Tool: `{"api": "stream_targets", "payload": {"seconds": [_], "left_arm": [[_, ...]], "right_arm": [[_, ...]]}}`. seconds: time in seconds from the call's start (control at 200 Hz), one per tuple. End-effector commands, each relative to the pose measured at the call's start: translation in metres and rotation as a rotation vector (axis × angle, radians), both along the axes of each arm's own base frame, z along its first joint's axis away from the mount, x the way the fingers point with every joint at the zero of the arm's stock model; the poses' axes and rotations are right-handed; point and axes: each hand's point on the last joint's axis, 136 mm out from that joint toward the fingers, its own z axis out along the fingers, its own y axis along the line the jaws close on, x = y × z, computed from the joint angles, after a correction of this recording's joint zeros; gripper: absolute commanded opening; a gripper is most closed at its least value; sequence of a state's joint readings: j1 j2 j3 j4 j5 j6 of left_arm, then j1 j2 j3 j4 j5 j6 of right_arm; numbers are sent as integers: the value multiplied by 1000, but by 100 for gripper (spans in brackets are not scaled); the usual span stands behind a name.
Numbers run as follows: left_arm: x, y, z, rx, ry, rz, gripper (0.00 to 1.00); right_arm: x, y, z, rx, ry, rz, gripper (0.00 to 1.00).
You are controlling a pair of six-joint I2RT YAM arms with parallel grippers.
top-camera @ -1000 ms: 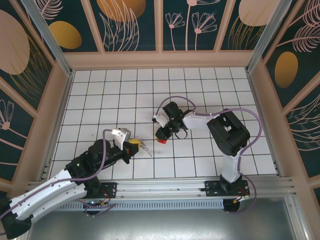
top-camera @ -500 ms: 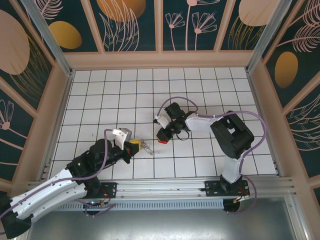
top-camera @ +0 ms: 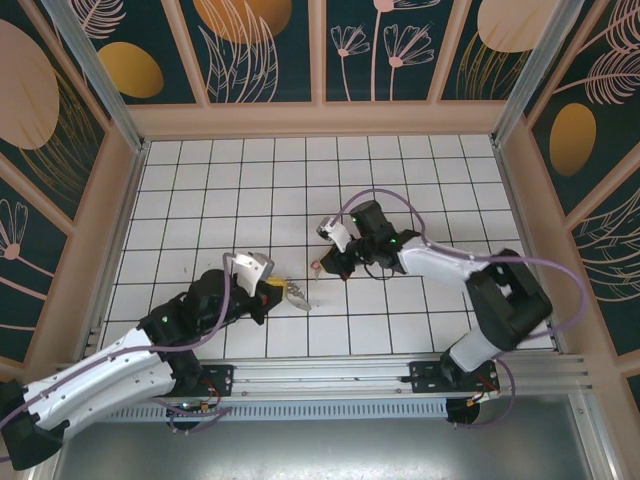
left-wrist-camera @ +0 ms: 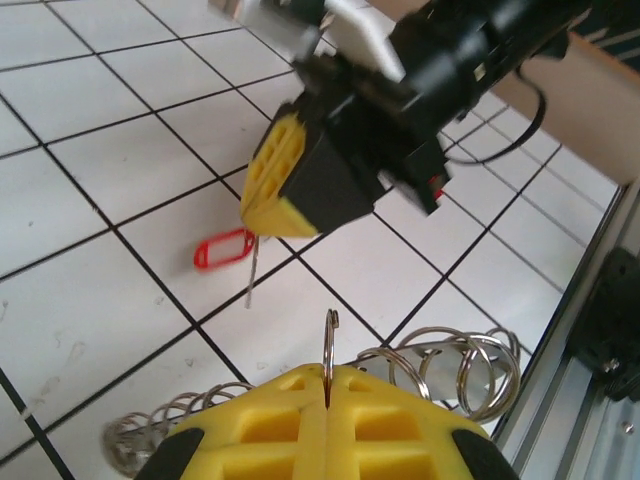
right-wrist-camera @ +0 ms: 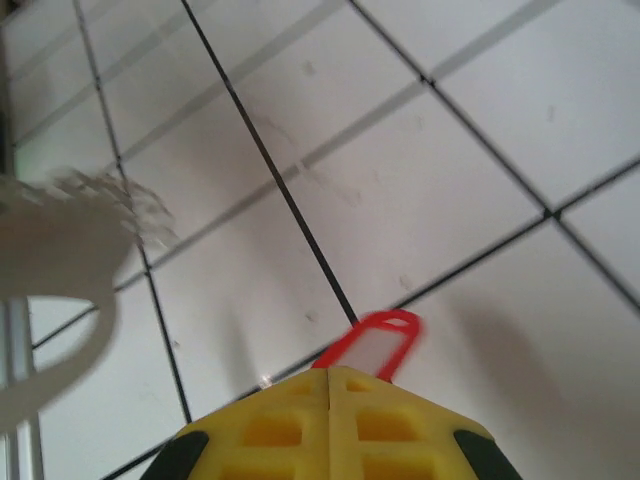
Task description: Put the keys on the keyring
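Two grips set — right end effector [top-camera: 322, 265] had just closed on the key [right-wrist-camera: 372, 343]; left end effector [left-wrist-camera: 328, 378] held the keyring [left-wrist-camera: 440, 365] pinched — threading could begin.

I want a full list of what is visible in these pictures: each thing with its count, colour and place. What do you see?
key: one, red head, sticking out from the right gripper's fingertips
keyring: one, silver wire rings, one ring upright in the left gripper's fingertips, further rings hanging beside them
table: one, white tiles with black lines, under both arms
walls: dark panels with plant patterns in wooden frames, around the table
rail: one, silver, along the near edge
arms: two, white and black, reaching toward the middle of the table
left gripper: one, yellow tips, shut on the keyring
right gripper: one, yellow tips, shut on the key
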State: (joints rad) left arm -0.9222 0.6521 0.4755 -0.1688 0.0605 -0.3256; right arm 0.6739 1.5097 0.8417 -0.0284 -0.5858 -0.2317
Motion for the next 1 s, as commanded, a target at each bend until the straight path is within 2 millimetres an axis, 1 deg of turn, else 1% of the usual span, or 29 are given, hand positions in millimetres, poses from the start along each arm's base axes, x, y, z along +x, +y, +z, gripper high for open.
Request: {"api": "stream_targets", "payload": {"seconds": [0.0, 0.115, 0.185, 0.29, 0.43, 0.551, 0.821, 0.891, 0.996], "left_arm": [[-3, -10, 28, 24, -103, -97, 0], [0, -12, 38, 95, -177, -135, 0], [2, -15, 43, 125, -212, -159, 0], [2, -24, 50, 143, -247, -217, 0], [3, -33, 52, 162, -274, -265, 0], [4, -38, 56, 161, -292, -284, 0], [-1, -47, 61, 149, -307, -344, 0], [-5, -50, 63, 135, -303, -371, 0], [-6, -52, 65, 130, -302, -378, 0]], "right_arm": [[-5, 2, 50, 140, -197, 64, 0], [-17, -7, 85, 225, -335, 84, 0], [-27, -11, 101, 258, -390, 106, 0], [-38, -16, 117, 285, -420, 139, 0], [-53, -19, 136, 334, -431, 175, 0], [-66, -17, 143, 354, -422, 205, 0], [-91, -5, 145, 369, -381, 271, 0], [-93, -5, 144, 362, -374, 280, 0], [-96, -4, 145, 357, -370, 291, 0]]}}
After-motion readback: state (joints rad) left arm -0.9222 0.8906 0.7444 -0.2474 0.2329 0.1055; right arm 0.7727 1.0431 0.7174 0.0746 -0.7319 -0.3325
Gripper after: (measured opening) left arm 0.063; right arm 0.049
